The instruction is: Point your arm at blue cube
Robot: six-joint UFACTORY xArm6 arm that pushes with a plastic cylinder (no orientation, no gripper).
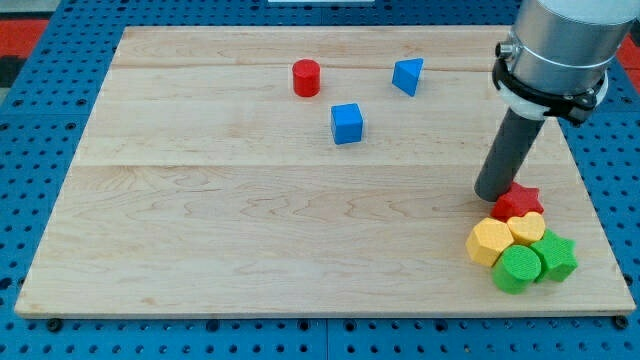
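The blue cube [347,123] sits on the wooden board [250,220] in the upper middle. My tip [492,193] rests on the board at the view's right, far to the right of and below the blue cube. It stands just left of a red star block [519,202], touching or nearly touching it.
A red cylinder [306,77] and a blue triangular block [407,75] lie near the view's top. Below the red star cluster a yellow hexagonal block [489,241], a yellow heart-like block [526,229], a green cylinder [518,269] and a green star [556,256].
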